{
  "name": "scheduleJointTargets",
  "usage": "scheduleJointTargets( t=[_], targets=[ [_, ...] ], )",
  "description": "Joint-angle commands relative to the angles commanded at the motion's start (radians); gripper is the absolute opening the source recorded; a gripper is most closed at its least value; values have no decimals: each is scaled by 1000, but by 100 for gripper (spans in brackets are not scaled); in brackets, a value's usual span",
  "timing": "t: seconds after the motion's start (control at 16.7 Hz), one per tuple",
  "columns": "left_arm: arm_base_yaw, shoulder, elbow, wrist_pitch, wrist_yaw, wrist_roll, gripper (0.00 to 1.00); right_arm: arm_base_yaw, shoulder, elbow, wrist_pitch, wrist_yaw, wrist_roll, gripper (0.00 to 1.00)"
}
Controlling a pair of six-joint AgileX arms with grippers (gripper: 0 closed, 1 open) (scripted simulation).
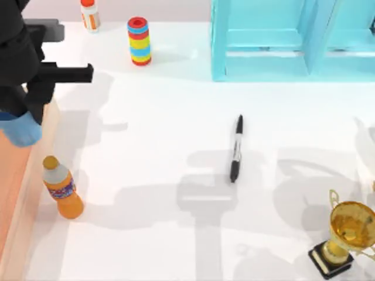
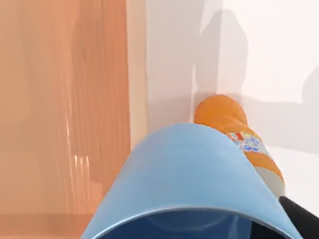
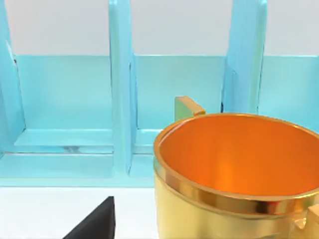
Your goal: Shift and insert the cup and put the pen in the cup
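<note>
2 arms are at the table; my left arm point(image 1: 23, 64) reaches over the top view's left edge, and the blue cup point(image 1: 20, 127) hangs at its tip above the orange wooden strip point(image 1: 17, 193) that borders the white table point(image 1: 146, 146). From the left wrist view the cup point(image 2: 184, 184) sits right in front of the camera, mouth toward the lens, so it appears held, though I cannot tell how the left gripper's fingers stand around it. Taking the cup as landmark: the orange bottle point(image 1: 61, 188) stands just beside and below it on the table, and appears again in the left wrist view point(image 2: 239, 137) right behind the cup. The pen point(image 1: 236, 148) lies flat well to the cup's right, mid-table, touching nothing. 1 rainbow ring stack point(image 1: 139, 41) and a glue bottle point(image 1: 89, 15) stand farther back, near the turquoise shelf point(image 1: 263, 41). The right wrist view looks over the gold trophy point(image 3: 234, 174) toward the shelf compartments point(image 3: 119, 99); the trophy point(image 1: 345, 234) stands far right of the cup.
</note>
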Motion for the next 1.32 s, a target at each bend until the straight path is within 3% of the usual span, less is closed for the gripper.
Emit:
scheduleJointTargets(
  t=[0.48,0.72,1.32],
  targets=[
    [-5,14,22,-17,2,-10,0,0,0,0,0,0,0,100],
    [38,143,124,24,-6,2,0,0,0,0,0,0,0,100],
    [-197,474,342,151,-62,-189,0,0,0,0,0,0,0,100]
  ],
)
